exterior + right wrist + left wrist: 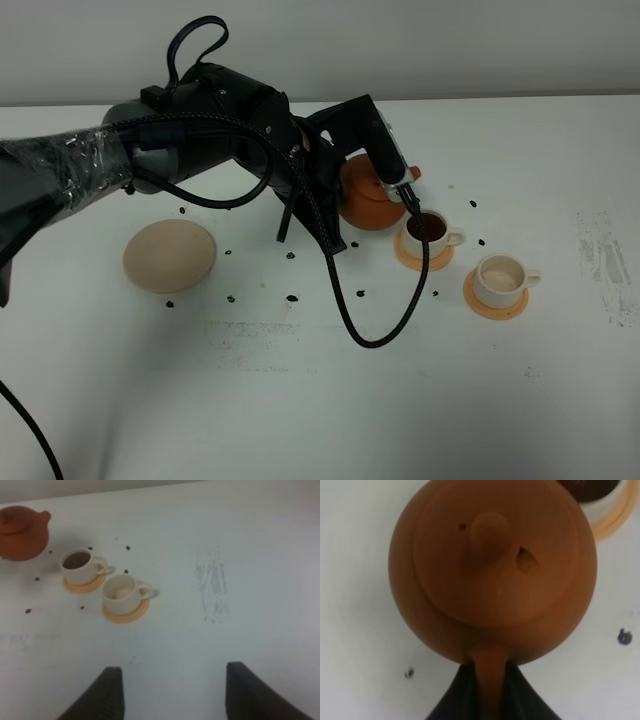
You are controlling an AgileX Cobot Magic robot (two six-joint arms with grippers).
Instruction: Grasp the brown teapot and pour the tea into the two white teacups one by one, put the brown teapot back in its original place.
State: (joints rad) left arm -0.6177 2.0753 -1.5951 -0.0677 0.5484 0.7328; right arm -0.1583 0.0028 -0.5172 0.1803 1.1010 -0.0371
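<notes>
Left gripper (489, 677): clenched on the loop handle of the squat reddish-brown clay teapot (490, 570).
Nearer cup: a small cream-white teacup (428, 232) just beyond the spout, seen filled with dark tea (427, 227); this pour is judged done.
Farther cup: the matching white teacup (500, 280) is seen empty; pouring remains.
Saucer: the round pale beige saucer (170, 255) lies well to the left of the gripper, with the teapot not yet returned.
Right gripper (170, 695): spread, nothing held.

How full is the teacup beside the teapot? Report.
Holds tea: the teacup shows dark liquid inside in the high and right wrist views. Exact level: cannot tell.
</notes>
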